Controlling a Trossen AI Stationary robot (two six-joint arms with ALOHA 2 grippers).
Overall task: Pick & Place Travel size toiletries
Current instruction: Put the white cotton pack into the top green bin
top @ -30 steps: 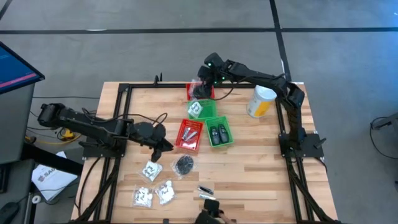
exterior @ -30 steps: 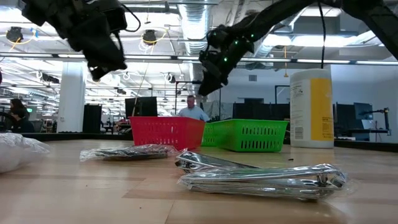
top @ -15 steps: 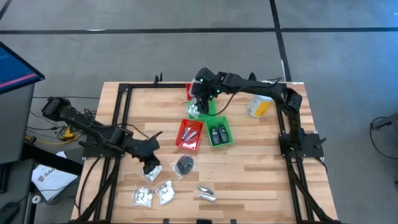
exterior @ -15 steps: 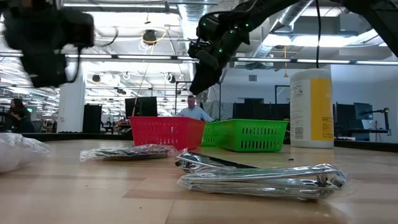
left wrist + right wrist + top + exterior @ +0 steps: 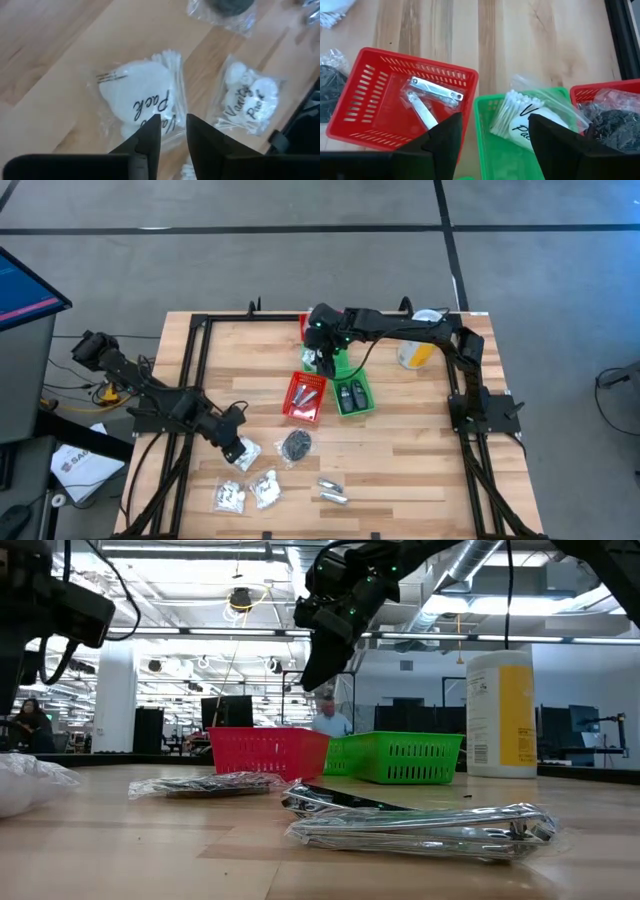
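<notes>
My left gripper [image 5: 238, 443] [image 5: 172, 124] hangs open with a narrow gap just over a clear packet of white contents [image 5: 142, 97] [image 5: 245, 451] that lies flat on the wood. Two more such packets [image 5: 228, 497] [image 5: 266, 488], a black disc in its bag [image 5: 296, 444] and two silvery sachets [image 5: 333, 492] [image 5: 420, 825] lie near the near edge. My right gripper [image 5: 325, 358] [image 5: 495, 135] is partly open and empty, above a green basket [image 5: 487, 112] that holds a cotton-swab packet [image 5: 525, 117].
A red basket [image 5: 307, 396] holds two silvery sachets [image 5: 432, 90]. A second green basket [image 5: 352, 394] holds dark grey pieces. The far red basket [image 5: 582, 92] holds a bagged black disc [image 5: 612, 122]. A yellow canister [image 5: 418, 344] stands toward the far right. A black frame [image 5: 195, 370] borders the table.
My left gripper has moved toward the near edge and down, from beside the red basket to over the clear packet. My right gripper has travelled from the far red basket toward the near edge, and now stands over the green basket with the packet.
</notes>
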